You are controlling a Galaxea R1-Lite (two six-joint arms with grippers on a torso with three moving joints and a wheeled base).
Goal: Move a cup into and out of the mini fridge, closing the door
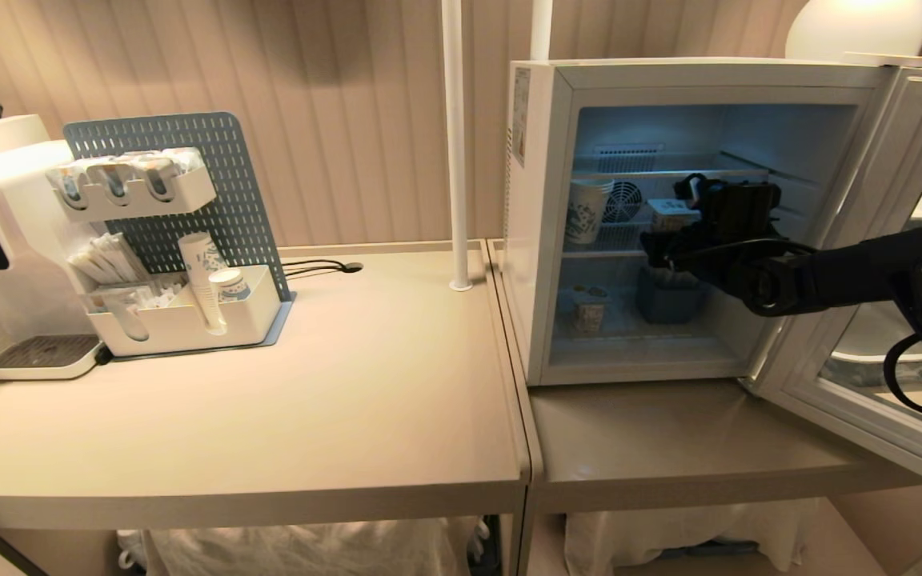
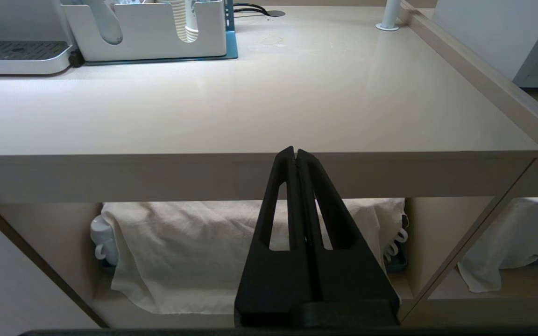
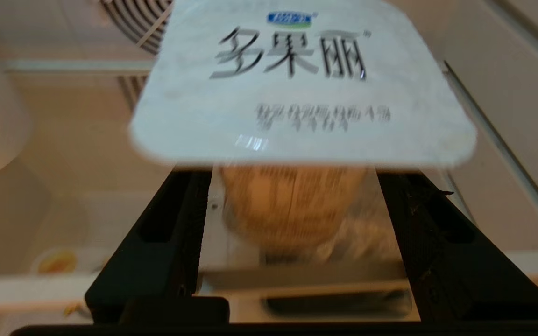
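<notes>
The cup (image 3: 297,140), a squat tub with a squarish white lid printed in dark characters, sits on the mini fridge (image 1: 541,240) middle wire shelf. Right gripper (image 3: 292,224) fingers straddle it, spread apart with gaps either side.

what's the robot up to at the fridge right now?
The right claw is reaching into the open mini fridge, at the middle wire shelf. The cup, a small foil-lidded tub, sits between its spread fingers, with a gap showing on each side, so it doesn't look gripped. The door is swung wide open to the right. The left claw is shut and parked low at the table's front edge, idle.
</notes>
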